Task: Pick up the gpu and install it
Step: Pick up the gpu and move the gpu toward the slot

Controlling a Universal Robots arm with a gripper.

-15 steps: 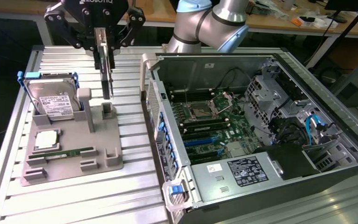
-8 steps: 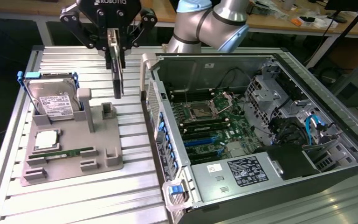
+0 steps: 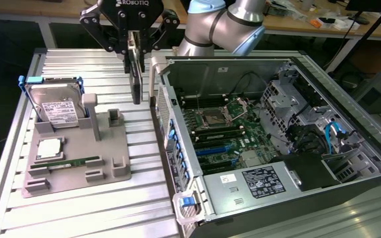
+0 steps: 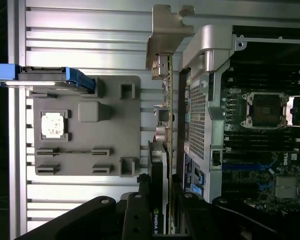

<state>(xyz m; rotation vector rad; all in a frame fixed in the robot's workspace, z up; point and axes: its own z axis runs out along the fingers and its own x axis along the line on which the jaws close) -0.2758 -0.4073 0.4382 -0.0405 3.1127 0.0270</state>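
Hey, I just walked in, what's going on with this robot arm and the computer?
The arm's gripper is clamped on the gpu, holding it on edge in the air between the gray parts holder and the open computer case. The card is not yet seated on the motherboard. A hard drive stands in the holder.

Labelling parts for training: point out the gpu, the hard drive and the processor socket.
gpu (image 3: 136, 82): exterior view, the hanging card's lower half.
hard drive (image 3: 58, 111): exterior view, its white label.
processor socket (image 3: 214, 118): exterior view, its middle.
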